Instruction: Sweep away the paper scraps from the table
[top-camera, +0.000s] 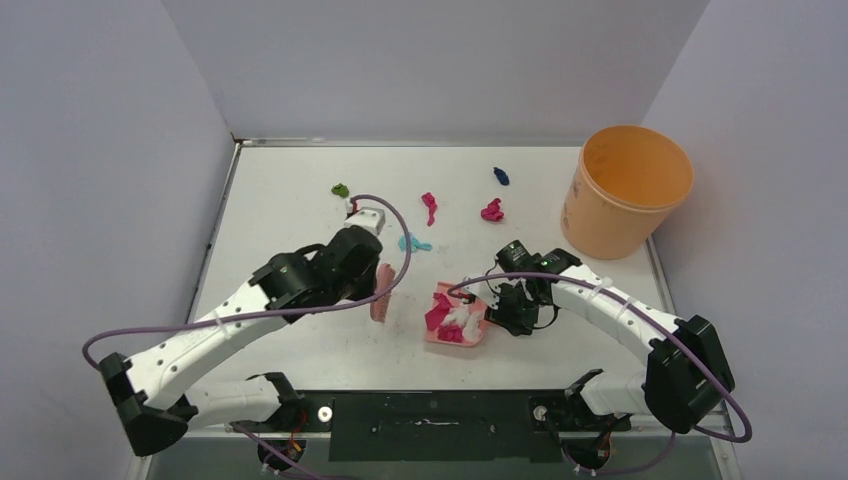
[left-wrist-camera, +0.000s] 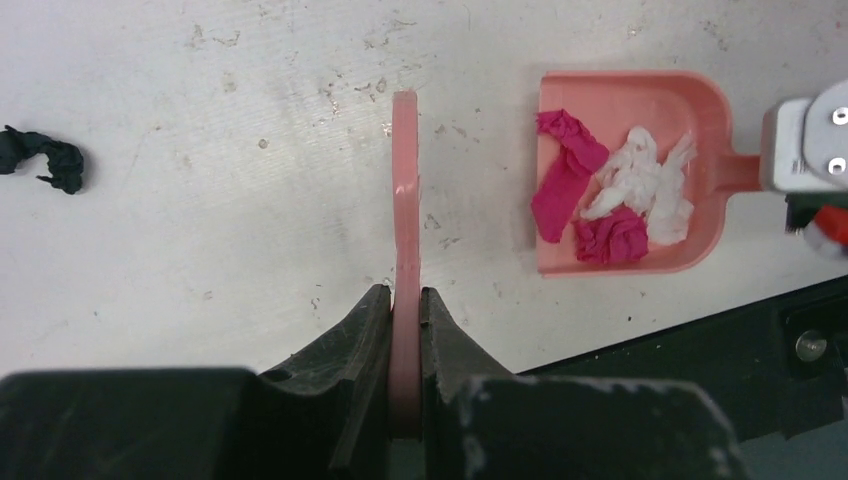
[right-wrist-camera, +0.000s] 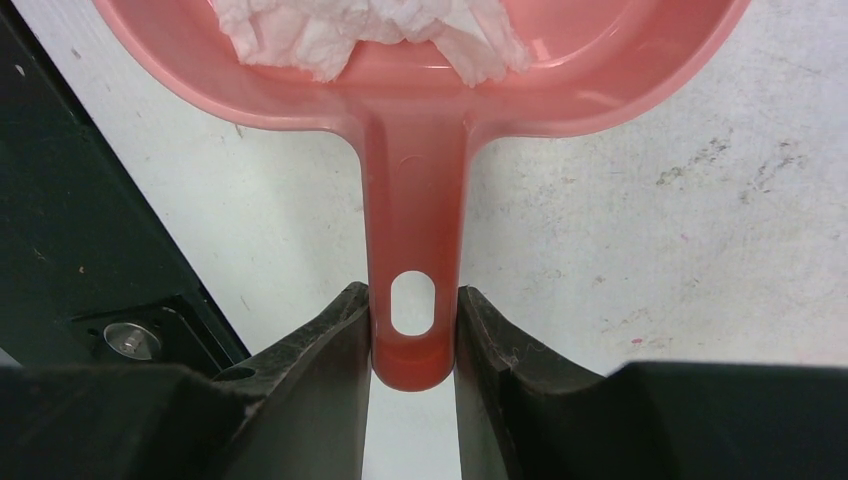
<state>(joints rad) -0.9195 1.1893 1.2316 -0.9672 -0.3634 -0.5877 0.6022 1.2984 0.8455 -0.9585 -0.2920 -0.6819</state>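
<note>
Pink plastic on both sides right now. My left gripper (left-wrist-camera: 405, 300) is clamped tight on the flat handle of the brush (left-wrist-camera: 405, 200), which I'm seeing edge-on over the table (top-camera: 290, 190). My right gripper (right-wrist-camera: 413, 315) has its fingers pinched on the very end of the dustpan (left-wrist-camera: 640, 100) handle, right at the hang hole. The dustpan is near the front edge of the table, close to the brush but not touching it, with its open mouth facing the brush. I can't tell if it's resting on the surface or just above it.

Some of the paper scraps (left-wrist-camera: 570, 180) are in the dustpan: a couple of magenta bits and a white wad. The rest are loose further back on the table: a cyan scrap (top-camera: 413, 243) nearest the brush, a green scrap (top-camera: 340, 189), a magenta scrap (top-camera: 429, 205), a second magenta scrap (top-camera: 491, 210) to its right, and a dark blue scrap (top-camera: 500, 176) behind that. An orange bucket (top-camera: 628, 190) stands at the far right corner.
</note>
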